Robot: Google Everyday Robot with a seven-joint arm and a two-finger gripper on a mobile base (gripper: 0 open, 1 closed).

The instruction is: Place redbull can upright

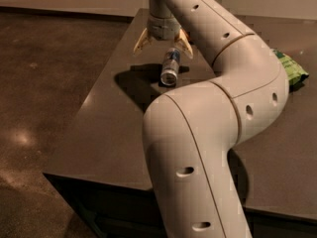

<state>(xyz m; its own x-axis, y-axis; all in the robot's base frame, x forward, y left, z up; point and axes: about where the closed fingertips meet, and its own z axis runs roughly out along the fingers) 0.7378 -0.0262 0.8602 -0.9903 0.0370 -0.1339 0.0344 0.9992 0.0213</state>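
Observation:
The redbull can (170, 67), blue and silver with a shiny silver end facing the camera, lies on its side on the dark table (109, 128) near the far left part. My gripper (163, 47) hangs just above and behind the can, its two yellowish fingers (141, 41) spread wide apart and holding nothing. The can sits below the right finger, not between the fingers. The orange fruit is not in view.
My large white arm (208, 133) fills the middle and right of the view and hides much of the table. A green snack bag (292, 69) lies at the table's right edge. The table's left edge drops to a brown floor (44, 73).

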